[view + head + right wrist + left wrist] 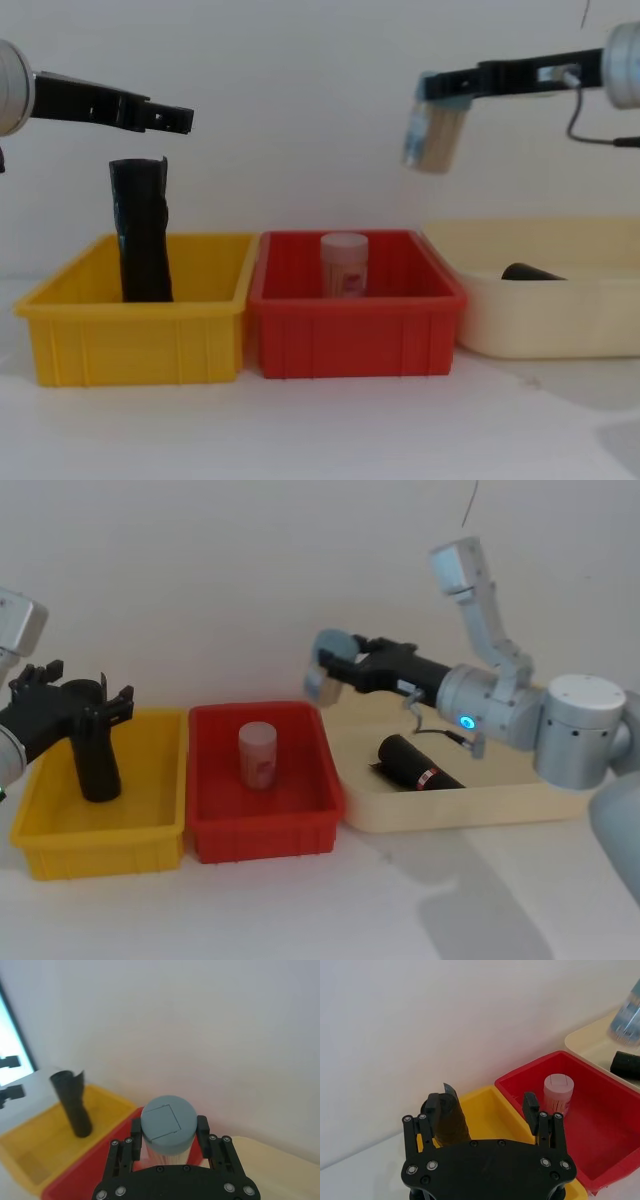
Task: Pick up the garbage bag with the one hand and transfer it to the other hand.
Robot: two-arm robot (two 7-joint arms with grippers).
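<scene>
The garbage bag [415,763], a smooth black roll, lies on its side in the cream tray [450,810]; its end peeks over the tray wall in the chest view [530,272]. My right gripper [328,668], on the blue-ringed arm, hovers above the tray's left end, shut on a jar with a grey-blue lid [167,1122]. My left gripper [80,685] is open over the yellow bin [100,835]. A creased black roll with a ragged top [140,230] stands there, its top close to one of the fingers [437,1105].
Between the yellow bin and the cream tray sits a red bin [265,815] holding an upright pinkish jar [258,755]. A white wall runs close behind all three containers. Bare white table lies in front of them.
</scene>
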